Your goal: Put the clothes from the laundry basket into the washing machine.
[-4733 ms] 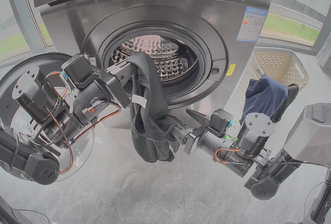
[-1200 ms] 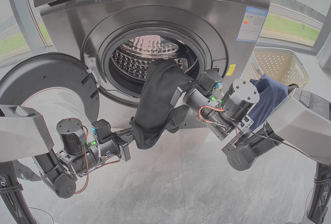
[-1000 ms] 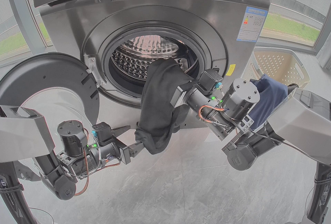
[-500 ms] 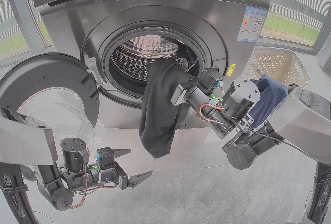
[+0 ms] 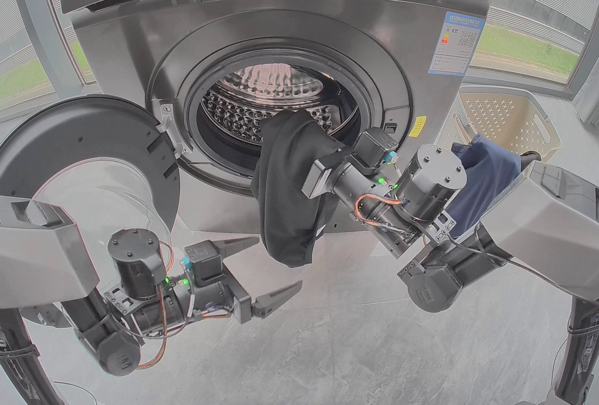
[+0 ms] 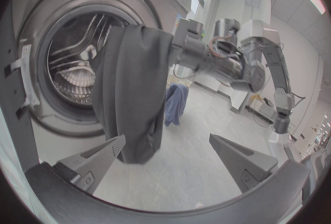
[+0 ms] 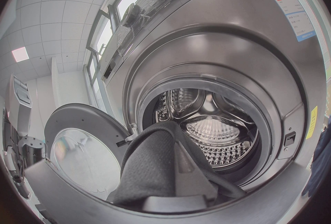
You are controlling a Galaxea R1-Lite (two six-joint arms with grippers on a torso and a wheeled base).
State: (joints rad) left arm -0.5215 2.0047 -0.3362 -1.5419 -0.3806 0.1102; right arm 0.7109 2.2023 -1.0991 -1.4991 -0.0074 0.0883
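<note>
Head view: the washing machine point(image 5: 399, 50) is standing with its round door point(image 5: 81, 138) swung open to the left. The right gripper point(image 5: 298, 158) is reaching to the lower right lip of the drum point(image 5: 268, 88), clamped on a black garment point(image 5: 290, 194) that is wrapping over its fingers. The garment is hanging outside the opening, its long axis running up and down: the top end is lying at the drum's lip and the loose end is pointing at the floor point(image 5: 349, 337). Half a second ago it was dangling longer and flatter; now its lower end is sitting higher and more bunched. The left gripper point(image 5: 279, 261), spread wide and holding nothing, is rising from its lower, farther-left spot and is now hovering just under the garment's hem. Far right, a blue garment point(image 5: 486, 175) is draping over the rim of the laundry basket point(image 5: 505, 119).

Left wrist view: the two spread fingers point(image 6: 100, 155) are framing the hanging black garment, whose lower end is dangling just beyond them without touching. The right arm is holding the cloth's top beside the drum opening, and the blue garment is showing farther off.

Right wrist view: black cloth is heaping over the right gripper, with one finger point(image 7: 189, 169) showing through a fold. The drum opening is lying straight ahead, with the open door to the left.
</note>
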